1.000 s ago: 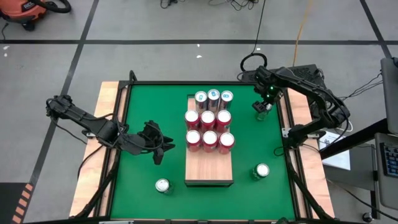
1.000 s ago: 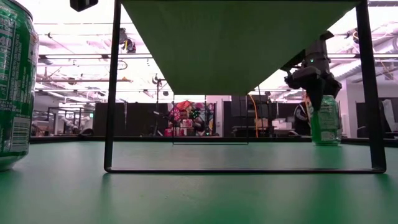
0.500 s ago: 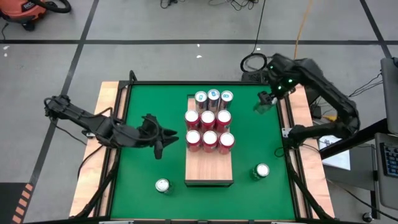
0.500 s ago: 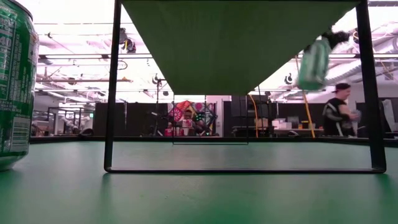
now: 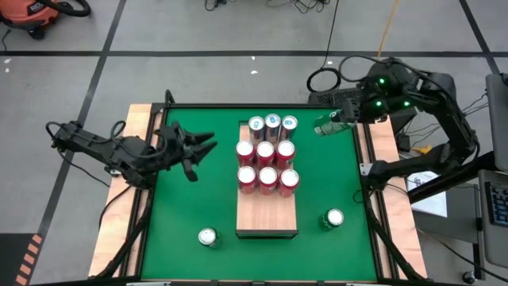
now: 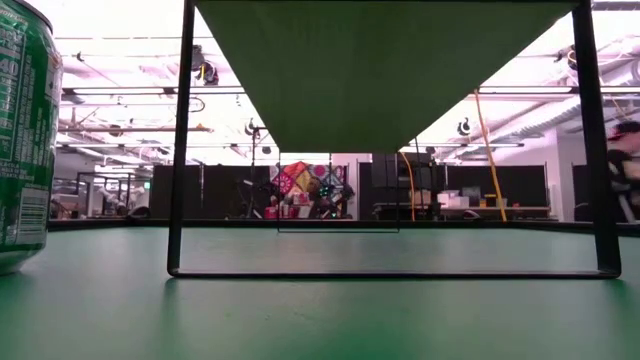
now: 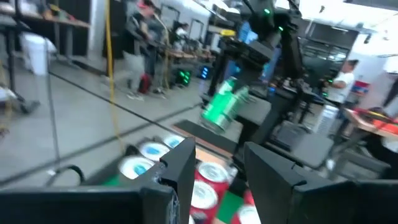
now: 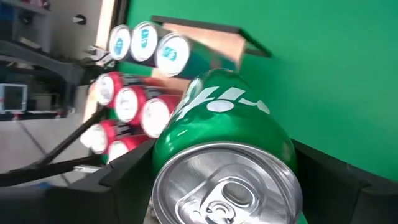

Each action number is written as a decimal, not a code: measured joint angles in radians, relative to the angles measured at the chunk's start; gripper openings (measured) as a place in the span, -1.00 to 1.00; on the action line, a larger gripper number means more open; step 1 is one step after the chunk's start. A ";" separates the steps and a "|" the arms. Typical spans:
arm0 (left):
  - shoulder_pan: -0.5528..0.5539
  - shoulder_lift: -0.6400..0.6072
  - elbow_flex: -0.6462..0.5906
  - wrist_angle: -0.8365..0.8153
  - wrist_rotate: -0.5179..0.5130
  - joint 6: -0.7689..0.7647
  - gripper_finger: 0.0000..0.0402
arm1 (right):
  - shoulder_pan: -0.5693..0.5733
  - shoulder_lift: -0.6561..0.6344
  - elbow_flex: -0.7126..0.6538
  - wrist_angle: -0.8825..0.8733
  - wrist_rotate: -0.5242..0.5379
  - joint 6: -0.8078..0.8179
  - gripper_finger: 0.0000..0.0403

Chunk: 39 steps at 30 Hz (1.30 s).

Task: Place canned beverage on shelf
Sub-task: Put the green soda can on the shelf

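Two dark arms work over a green table [image 5: 182, 206] edged with narrow wooden strips. Down its middle lies the shelf [image 5: 267, 216], a long pale wooden block running from the far side toward the near side. Nine cans stand on its far two-thirds in three rows of three: a far row of three blue-and-silver-topped cans [image 5: 272, 123], then two rows of red cans [image 5: 266, 166]. The near end of the shelf is bare wood.

On the far right, the right arm reaches in from beyond the table's corner, and the right gripper [image 5: 343, 121] clasps a green can [image 5: 327, 125], holding it tilted on its side in the air above the table's far right part, just right of the far row on the shelf. The right wrist view shows the can's silver top and pull tab close up between the two dark fingers [image 8: 121, 174].

At the left, the left arm stretches in over the table's left edge, and the left gripper [image 5: 202, 144] hangs above the green surface well left of the shelf, its fingers slightly parted and empty.

A second green can [image 5: 208, 237] stands upright near the table's near edge, just left of the shelf. A third one [image 5: 334, 218] stands on the right, near the shelf's near end.
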 joint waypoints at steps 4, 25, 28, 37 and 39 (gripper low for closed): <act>-0.001 -0.013 0.000 0.021 -0.010 0.091 -0.32 | 0.089 0.023 0.021 0.065 0.003 0.081 0.50; -0.045 0.006 0.000 0.043 0.114 0.335 0.51 | 0.394 0.145 0.025 0.529 0.093 0.229 0.50; -0.045 0.025 0.000 0.087 0.114 0.405 0.71 | 0.433 0.177 0.025 0.559 0.104 0.238 0.50; -0.044 0.093 0.000 0.134 0.142 0.448 0.88 | 0.507 0.285 0.025 0.779 0.105 0.254 0.50; -0.045 0.104 0.000 0.133 0.146 0.447 0.88 | 0.516 0.305 0.025 0.817 0.105 0.255 0.50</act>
